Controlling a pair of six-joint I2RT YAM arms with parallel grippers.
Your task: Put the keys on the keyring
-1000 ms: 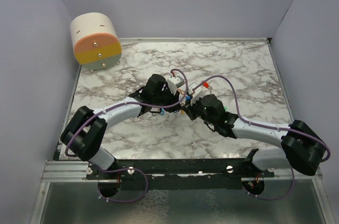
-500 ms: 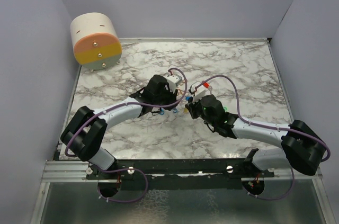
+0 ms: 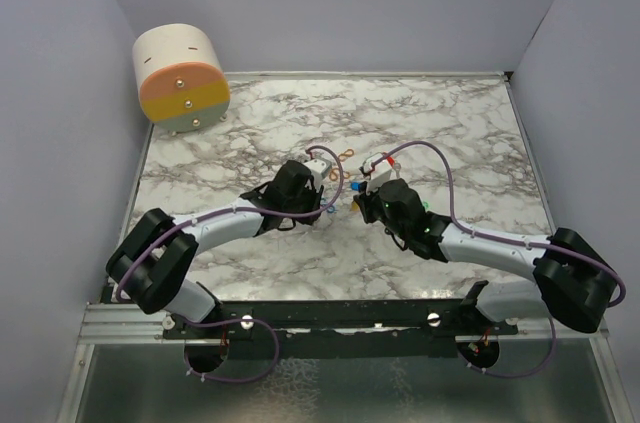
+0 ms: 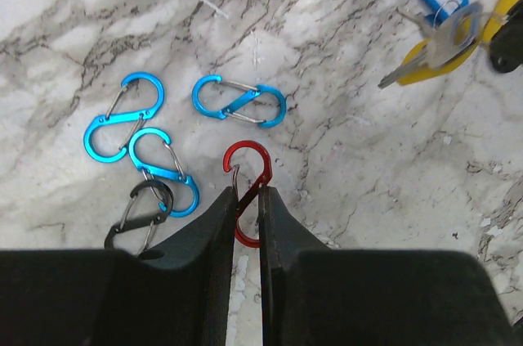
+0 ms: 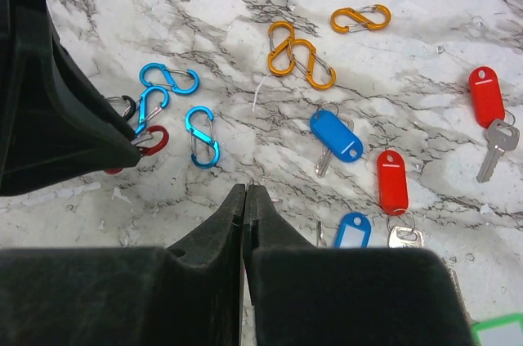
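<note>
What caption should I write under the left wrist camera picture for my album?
Left gripper pinching a red clip over the marble table, blue clips beside it, keys farther off.

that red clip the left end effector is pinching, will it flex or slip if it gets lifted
The red clip looks like thin solid metal, so probably stiff and light. It is glossy and the left end effector pinches only its narrow middle, so it may swivel or slip. Its thin wire gate would likely give if pressed.
</note>
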